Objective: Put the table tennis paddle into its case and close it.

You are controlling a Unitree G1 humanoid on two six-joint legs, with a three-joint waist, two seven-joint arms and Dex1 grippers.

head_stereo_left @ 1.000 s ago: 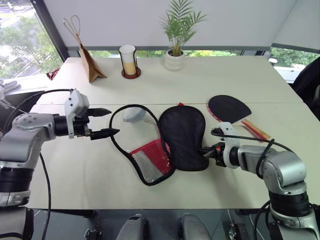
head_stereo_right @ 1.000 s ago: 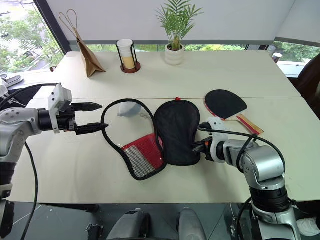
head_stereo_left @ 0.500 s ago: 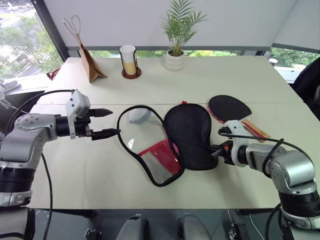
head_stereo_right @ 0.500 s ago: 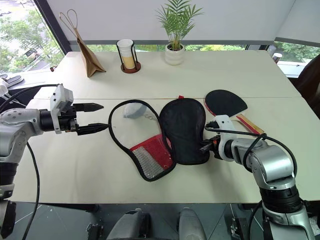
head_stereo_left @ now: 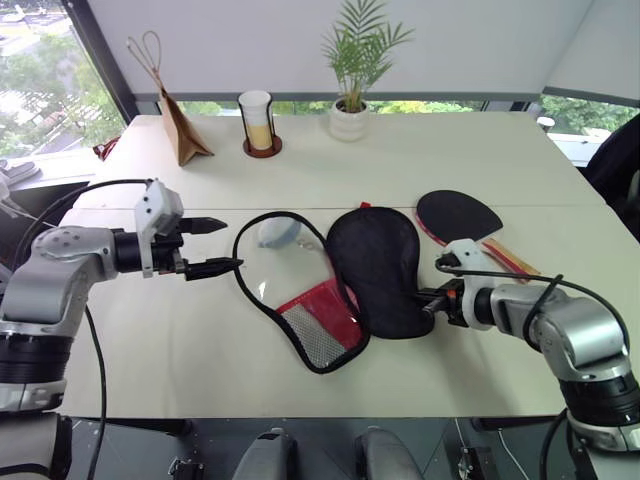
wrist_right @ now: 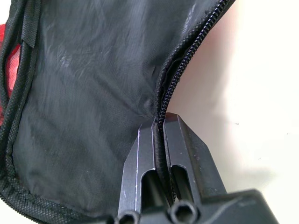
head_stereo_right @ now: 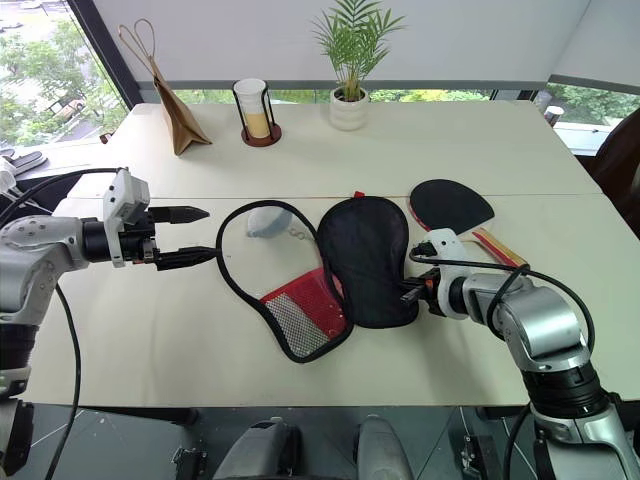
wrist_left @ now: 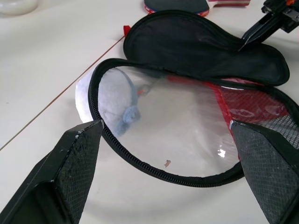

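The case (head_stereo_left: 375, 270) lies unzipped and spread open at mid-table, its black flap to the right and its red mesh panel (head_stereo_left: 320, 312) toward the front. My right gripper (head_stereo_left: 430, 298) is shut on the flap's zip edge (wrist_right: 187, 56), pinching it between its fingers (wrist_right: 140, 154). The table tennis paddle (head_stereo_left: 458, 215) lies black face up just behind that gripper, with its wooden handle (head_stereo_left: 512, 260) pointing right. My left gripper (head_stereo_left: 230, 243) hovers open to the left of the case rim, holding nothing. A grey-blue fluffy ball (head_stereo_left: 276, 232) rests inside the zip loop.
A brown paper bag (head_stereo_left: 183, 130), a cup in a holder (head_stereo_left: 258, 122) and a potted plant (head_stereo_left: 352, 110) stand along the table's far side. A dark chair (head_stereo_left: 615, 165) is at the far right. Bare tabletop (head_stereo_left: 150, 340) stretches in front of the left arm.
My right gripper moved right, dragging the case a little to the right across the table. The left gripper stayed where it was, open.
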